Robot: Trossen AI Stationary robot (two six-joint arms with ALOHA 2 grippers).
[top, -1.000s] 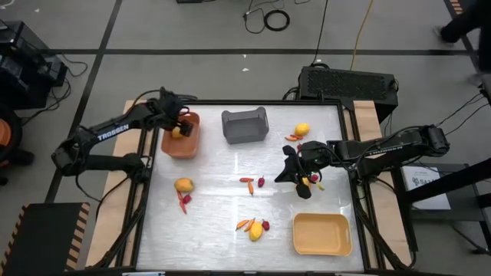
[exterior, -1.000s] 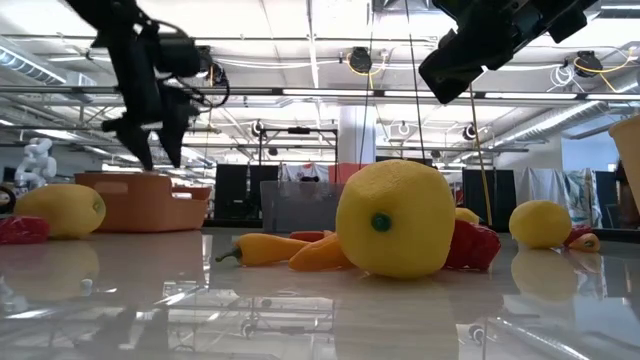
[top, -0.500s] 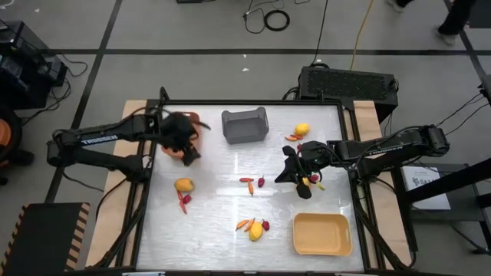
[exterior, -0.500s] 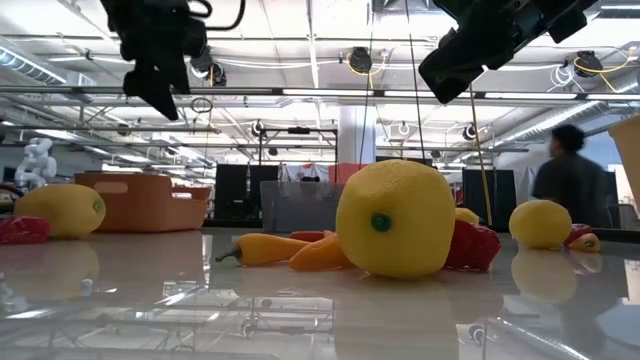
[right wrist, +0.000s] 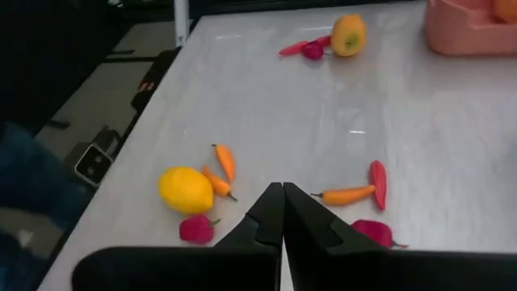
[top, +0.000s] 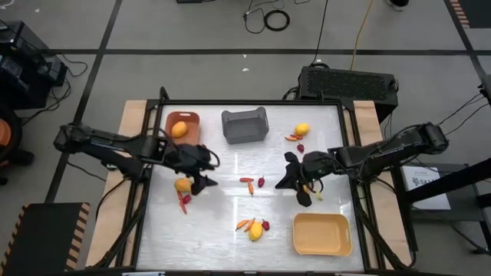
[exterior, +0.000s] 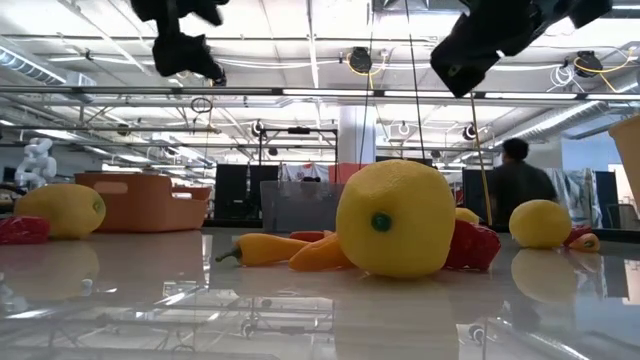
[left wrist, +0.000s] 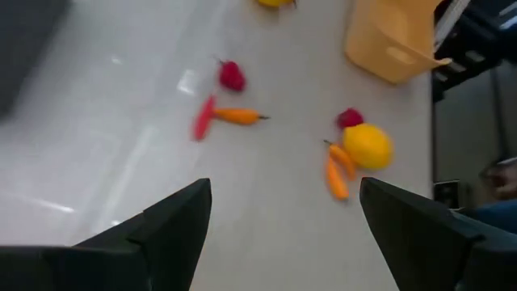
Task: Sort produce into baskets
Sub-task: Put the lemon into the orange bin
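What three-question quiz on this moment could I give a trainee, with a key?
1. True or false: the orange bin holds a yellow fruit.
2. Which bin sits nearest the right pincer? A) orange bin B) grey bin C) yellow bin
3. Fill in: the left pincer, its fingers open, hovers beside a loose ___ fruit on the table.

Key: 1 true; 2 C; 3 yellow.
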